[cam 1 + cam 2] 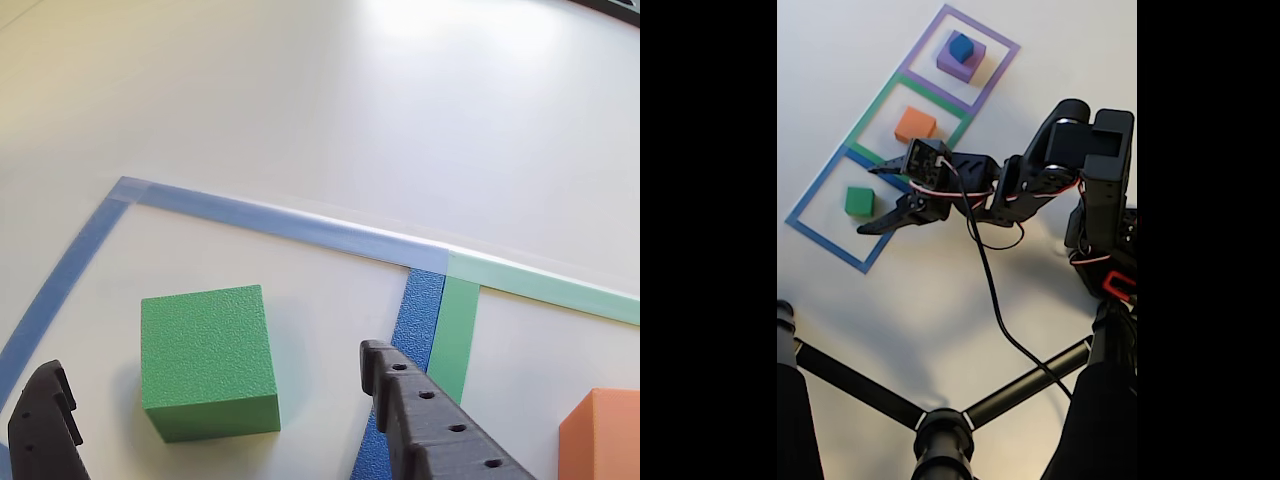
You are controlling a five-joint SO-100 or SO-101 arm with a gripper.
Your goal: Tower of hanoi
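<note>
While the claw (pixel 872 197) hangs with its jaws spread wide and nothing between them, the green cube (pixel 859 201) sits just ahead of the tips, inside the blue taped square (pixel 810 195) at the near end of the row in the fixed view. From the other view, riding close to the fingers, the same green cube (pixel 209 362) lies between the two dark jaws but nearer the left one, with the right finger (pixel 430 420) standing over the seam where blue tape (pixel 412 330) meets green tape (pixel 455 335); nothing touches the block, so this reads as a lining-up before a grasp. Off to the claw's right, the orange cube (pixel 603 435) waits in the green-bordered middle square, and beyond it in the fixed view the orange cube (pixel 915 125) gives way to the purple square, where a small blue cube (pixel 961 47) rests on a larger purple block (pixel 962 62). That stack suggests the three bays serve as the pegs of the puzzle, each block parked in its own frame so moves stay legible. The wide opening probably gives clearance on both faces of the cube; the risk, as I judge it, is the left finger nudging the block aside on descent.
</note>
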